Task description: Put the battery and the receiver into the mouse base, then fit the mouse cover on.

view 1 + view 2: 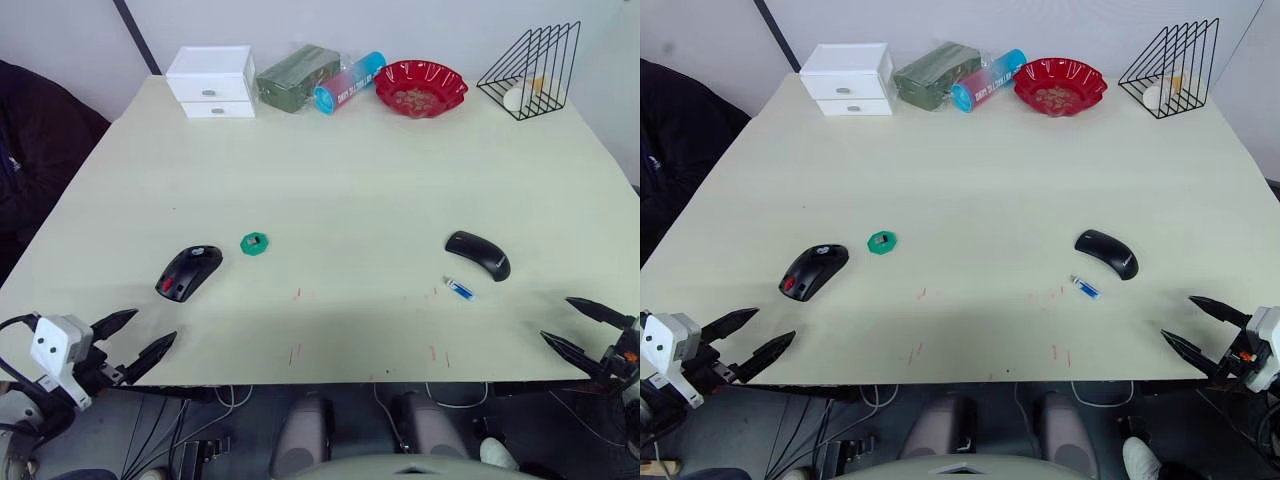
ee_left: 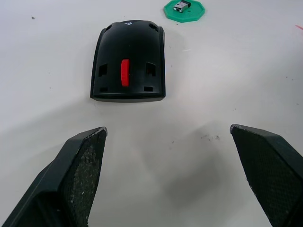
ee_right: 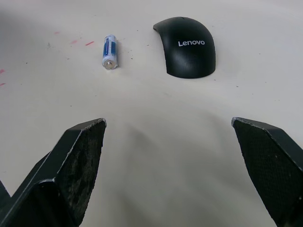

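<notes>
The black mouse base (image 1: 190,272) with red parts lies at the table's front left; its red wheel shows in the left wrist view (image 2: 129,66). Just right of it, the tiny grey receiver (image 2: 181,5) rests on a green disc (image 1: 255,244). The glossy black mouse cover (image 1: 478,254) lies at the front right, with the blue and white battery (image 1: 459,289) just in front of it. My left gripper (image 1: 135,341) hangs open at the front left edge, short of the base. My right gripper (image 1: 583,328) is open at the front right edge, empty, facing the battery (image 3: 110,51) and cover (image 3: 188,47).
Along the table's far edge stand a white drawer box (image 1: 212,80), a green packet (image 1: 297,75), a blue tube (image 1: 348,82), a red bowl (image 1: 421,87) and a black wire rack (image 1: 533,68). Small red marks dot the table (image 1: 330,180) near the front.
</notes>
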{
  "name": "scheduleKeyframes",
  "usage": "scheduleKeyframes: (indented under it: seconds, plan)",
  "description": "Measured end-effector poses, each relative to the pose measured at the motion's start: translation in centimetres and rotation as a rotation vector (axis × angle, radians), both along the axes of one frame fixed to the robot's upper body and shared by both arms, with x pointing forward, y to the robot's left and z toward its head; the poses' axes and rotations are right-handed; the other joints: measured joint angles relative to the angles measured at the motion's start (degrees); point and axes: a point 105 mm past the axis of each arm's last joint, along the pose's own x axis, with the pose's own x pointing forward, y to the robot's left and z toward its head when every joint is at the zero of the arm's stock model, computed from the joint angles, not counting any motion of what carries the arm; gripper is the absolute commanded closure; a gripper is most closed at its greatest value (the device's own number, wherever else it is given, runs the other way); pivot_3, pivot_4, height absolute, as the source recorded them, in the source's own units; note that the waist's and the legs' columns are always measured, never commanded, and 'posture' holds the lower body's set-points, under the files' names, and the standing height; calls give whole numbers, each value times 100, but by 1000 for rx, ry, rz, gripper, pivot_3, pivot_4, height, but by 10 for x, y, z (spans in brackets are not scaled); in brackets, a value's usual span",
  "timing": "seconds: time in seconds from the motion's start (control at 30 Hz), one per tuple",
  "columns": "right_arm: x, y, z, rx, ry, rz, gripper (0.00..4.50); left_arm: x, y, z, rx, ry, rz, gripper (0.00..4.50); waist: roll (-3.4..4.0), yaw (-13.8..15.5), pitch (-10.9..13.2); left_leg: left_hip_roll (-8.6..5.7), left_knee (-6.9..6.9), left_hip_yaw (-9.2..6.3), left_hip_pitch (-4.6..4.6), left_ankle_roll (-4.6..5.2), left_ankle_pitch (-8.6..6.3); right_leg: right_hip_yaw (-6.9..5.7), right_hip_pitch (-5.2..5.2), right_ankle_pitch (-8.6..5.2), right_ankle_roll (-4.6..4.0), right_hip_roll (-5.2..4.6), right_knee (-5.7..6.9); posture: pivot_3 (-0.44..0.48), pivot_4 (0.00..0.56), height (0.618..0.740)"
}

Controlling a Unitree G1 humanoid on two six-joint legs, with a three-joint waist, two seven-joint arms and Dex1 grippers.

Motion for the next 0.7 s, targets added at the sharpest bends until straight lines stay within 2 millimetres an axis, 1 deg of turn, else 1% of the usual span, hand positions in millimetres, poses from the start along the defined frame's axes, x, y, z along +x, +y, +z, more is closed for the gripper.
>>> scheduleKeyframes:
  seconds: [0.4,0.53,0.7]
  plan:
    - [0,4,1,10,-13,17,0,12,-3,7,-66,-35,-14,39,0,0,0,0,0,1,0,0,0,0,0,1,3,1,1,0,150,740]
    - [1,11,9,24,-38,63,0,18,-2,11,-104,-53,-6,39,0,-2,0,1,0,-1,1,0,0,0,0,9,16,1,1,0,150,740]
    - [6,31,29,69,-99,167,0,32,1,24,-130,-94,10,39,0,1,0,1,0,-9,1,0,0,0,0,11,20,2,2,0,150,740]
